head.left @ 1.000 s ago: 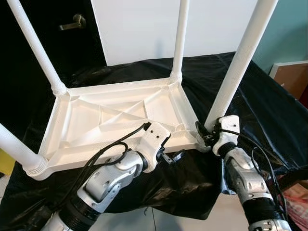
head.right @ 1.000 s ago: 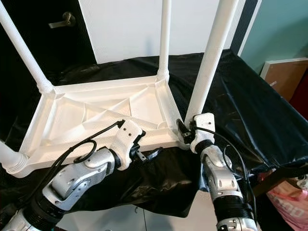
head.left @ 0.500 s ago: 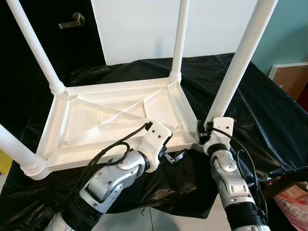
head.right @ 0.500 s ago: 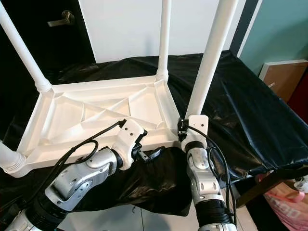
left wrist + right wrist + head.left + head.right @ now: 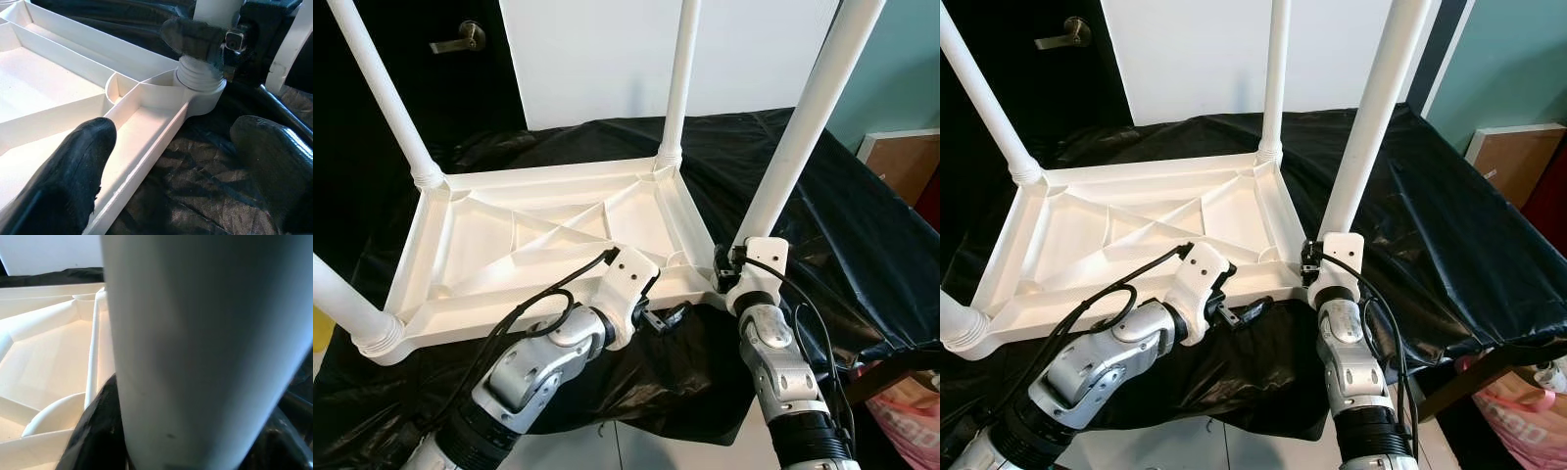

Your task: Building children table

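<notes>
My right gripper (image 5: 732, 276) is clamped round the base of the near-right leg (image 5: 795, 125), which rises steeply from the upturned tabletop (image 5: 548, 245) on the black cloth (image 5: 842, 225). From the left wrist, my left gripper (image 5: 166, 161) gapes wide across the near rim, holding nothing. The right wrist camera shows its fingers (image 5: 98, 431) hugging the leg.
</notes>
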Available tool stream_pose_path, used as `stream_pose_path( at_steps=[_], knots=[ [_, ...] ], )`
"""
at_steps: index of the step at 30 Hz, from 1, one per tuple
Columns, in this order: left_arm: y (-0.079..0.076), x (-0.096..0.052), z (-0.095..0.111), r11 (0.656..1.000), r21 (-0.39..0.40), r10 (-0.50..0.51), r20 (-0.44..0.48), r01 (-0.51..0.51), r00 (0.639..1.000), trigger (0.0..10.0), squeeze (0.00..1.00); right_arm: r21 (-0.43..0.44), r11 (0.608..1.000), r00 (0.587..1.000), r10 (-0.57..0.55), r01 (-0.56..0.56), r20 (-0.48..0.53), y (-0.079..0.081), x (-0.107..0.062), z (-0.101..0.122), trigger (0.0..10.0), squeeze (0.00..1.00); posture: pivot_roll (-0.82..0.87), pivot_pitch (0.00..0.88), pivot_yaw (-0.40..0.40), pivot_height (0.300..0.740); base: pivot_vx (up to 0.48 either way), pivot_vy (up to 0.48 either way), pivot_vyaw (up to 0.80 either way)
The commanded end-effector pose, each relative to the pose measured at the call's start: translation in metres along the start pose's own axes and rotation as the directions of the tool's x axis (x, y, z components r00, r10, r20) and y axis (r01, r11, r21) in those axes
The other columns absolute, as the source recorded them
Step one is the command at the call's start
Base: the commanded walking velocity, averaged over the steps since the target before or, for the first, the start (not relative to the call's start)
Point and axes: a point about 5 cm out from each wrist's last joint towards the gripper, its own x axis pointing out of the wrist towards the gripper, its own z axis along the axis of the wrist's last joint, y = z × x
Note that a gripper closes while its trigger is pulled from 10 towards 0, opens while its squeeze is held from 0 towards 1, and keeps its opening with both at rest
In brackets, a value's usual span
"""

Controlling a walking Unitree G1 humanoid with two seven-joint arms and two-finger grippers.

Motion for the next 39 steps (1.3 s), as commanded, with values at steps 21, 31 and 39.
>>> stream_pose_path(
  at_steps=[21, 31, 39],
  knots=[
    [-0.001, -0.001, 0.002, 0.993, 0.017, -0.118, -0.005, 0.118, 0.993, 10.0, 0.0, -0.041, 0.965, 0.964, 0.261, -0.259, 0.059, -0.017, 0.0, 0.01, 10.0, 0.14, -0.05, 0.043, -0.007, 0.74, 0.0, 0.0, 0.0],
    [0.001, -0.001, 0.004, 0.995, 0.017, -0.103, 0.0, 0.103, 0.995, 10.0, 0.0, -0.096, 0.891, 0.891, 0.451, -0.444, 0.062, -0.028, 0.001, 0.019, 10.0, 0.0, -0.06, 0.04, -0.007, 0.74, 0.0, 0.0, 0.0],
    [0.001, 0.0, 0.005, 0.993, 0.019, -0.118, -0.001, 0.118, 0.993, 10.0, 0.0, -0.147, 0.788, 0.798, 0.602, -0.597, -0.012, -0.045, 0.001, 0.019, 10.0, 0.0, -0.07, 0.039, 0.009, 0.74, 0.0, 0.0, 0.0]
  ],
)
